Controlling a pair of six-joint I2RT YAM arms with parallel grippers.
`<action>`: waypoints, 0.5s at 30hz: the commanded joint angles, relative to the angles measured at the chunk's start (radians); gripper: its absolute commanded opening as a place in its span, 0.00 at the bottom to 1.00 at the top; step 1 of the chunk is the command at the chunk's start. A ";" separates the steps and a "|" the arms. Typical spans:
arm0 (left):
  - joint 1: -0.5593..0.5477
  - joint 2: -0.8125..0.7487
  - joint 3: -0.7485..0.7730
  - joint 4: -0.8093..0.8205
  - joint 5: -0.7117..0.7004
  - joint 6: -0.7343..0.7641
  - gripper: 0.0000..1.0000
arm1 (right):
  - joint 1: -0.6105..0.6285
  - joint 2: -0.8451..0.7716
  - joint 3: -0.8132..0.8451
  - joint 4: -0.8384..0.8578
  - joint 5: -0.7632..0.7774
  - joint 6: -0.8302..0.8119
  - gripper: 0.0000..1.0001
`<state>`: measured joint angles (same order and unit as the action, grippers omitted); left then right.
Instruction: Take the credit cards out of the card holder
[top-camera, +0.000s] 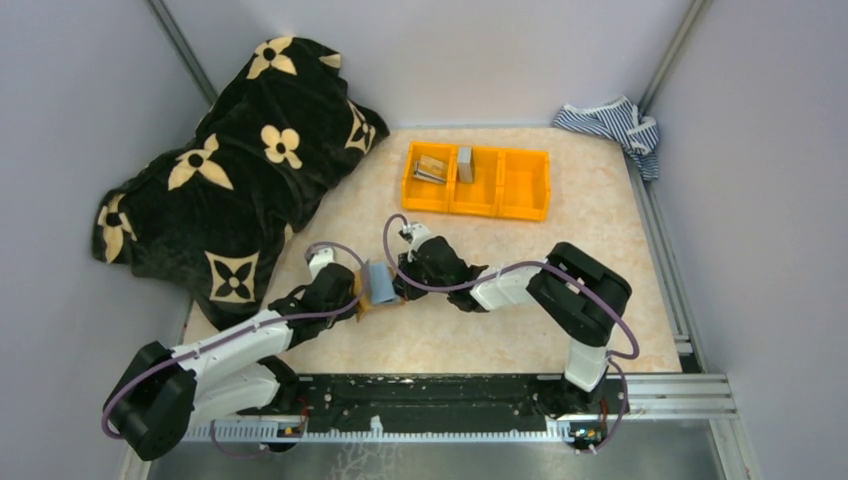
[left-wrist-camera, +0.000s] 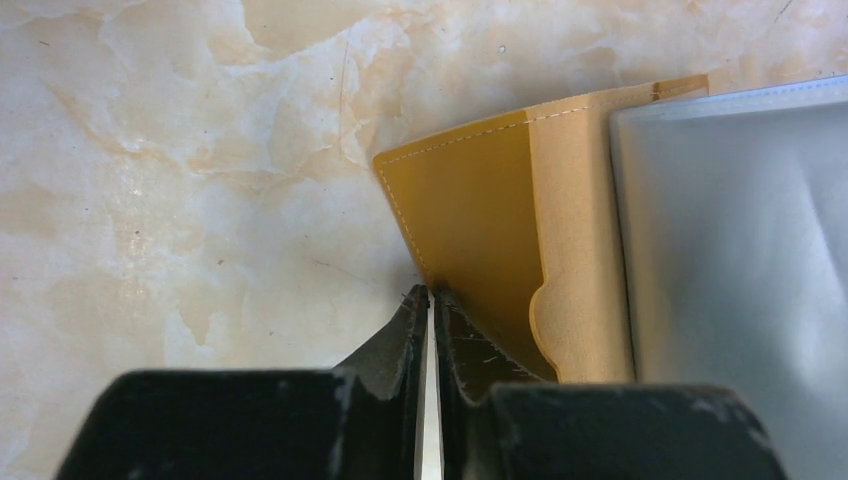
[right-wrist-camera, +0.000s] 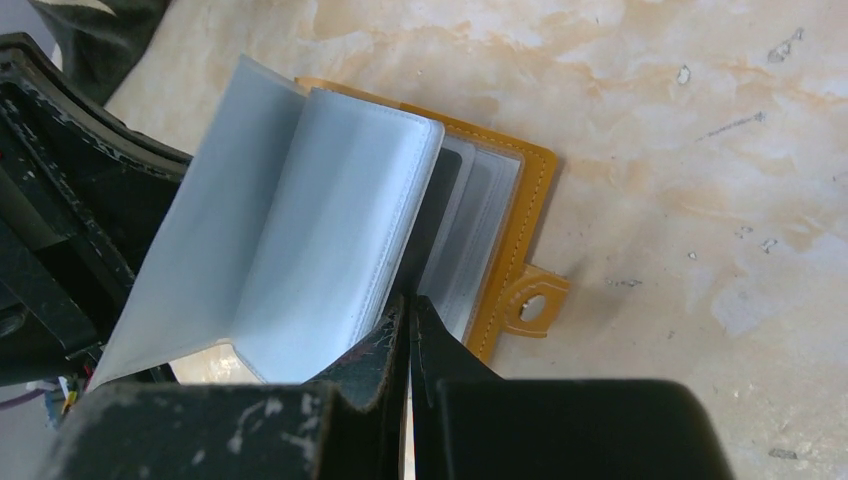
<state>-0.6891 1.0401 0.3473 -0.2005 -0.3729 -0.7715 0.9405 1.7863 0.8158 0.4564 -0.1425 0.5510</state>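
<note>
The card holder (top-camera: 378, 283) lies open on the marbled table between my two grippers, with its grey-blue plastic sleeves (right-wrist-camera: 330, 220) fanned upward. Its orange-tan cover (left-wrist-camera: 470, 210) lies flat, and the snap tab (right-wrist-camera: 530, 300) points away from the sleeves. My left gripper (left-wrist-camera: 430, 293) is nearly shut, its tips pinching the edge of that cover. The right gripper (right-wrist-camera: 408, 298) is shut, its tips pushed into the dark gap between two sleeves. Whether it pinches a credit card there is hidden. No credit card shows clearly inside the sleeves.
An orange three-compartment bin (top-camera: 520, 190) stands behind the grippers, with flat card-like pieces (top-camera: 432, 168) in its left compartment and a grey one (top-camera: 465, 163) in the middle. A black flower-patterned blanket (top-camera: 230, 170) is piled at the left. A striped cloth (top-camera: 610, 125) sits in the back right corner.
</note>
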 joint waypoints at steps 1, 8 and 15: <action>-0.006 0.028 0.000 -0.073 0.086 0.015 0.11 | 0.003 -0.058 -0.020 0.074 -0.008 0.004 0.00; -0.006 0.049 0.002 -0.065 0.086 0.022 0.12 | -0.017 -0.097 -0.049 0.072 -0.002 0.006 0.00; -0.006 0.073 0.014 -0.063 0.093 0.032 0.13 | -0.020 -0.109 -0.043 0.066 -0.005 -0.002 0.00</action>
<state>-0.6891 1.0794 0.3744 -0.2005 -0.3470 -0.7582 0.9188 1.7287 0.7601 0.4706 -0.1360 0.5518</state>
